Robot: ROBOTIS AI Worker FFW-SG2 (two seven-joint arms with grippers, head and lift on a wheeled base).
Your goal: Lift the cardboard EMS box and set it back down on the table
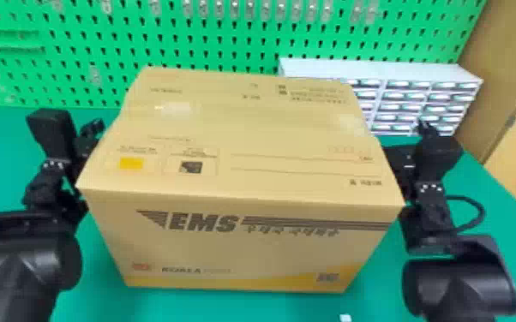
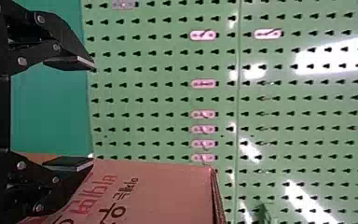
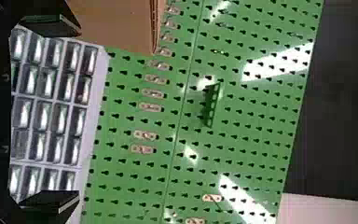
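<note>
Between my left gripper [image 2: 93, 113] and right gripper [image 3: 79, 113], fingers spread on both: box [image 1: 244, 250], long axis left to right.

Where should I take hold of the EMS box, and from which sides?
I'd press the EMS box between both arms: left gripper flat against its left end wall, right gripper against its right. It looks far too wide for either gripper's spread fingers, its closed top shows no handle, and those two ends face the arms.

Rounded black forearms [image 1: 458, 282], looped cable [image 1: 481, 210], silver screws [image 2: 22, 61]
</note>
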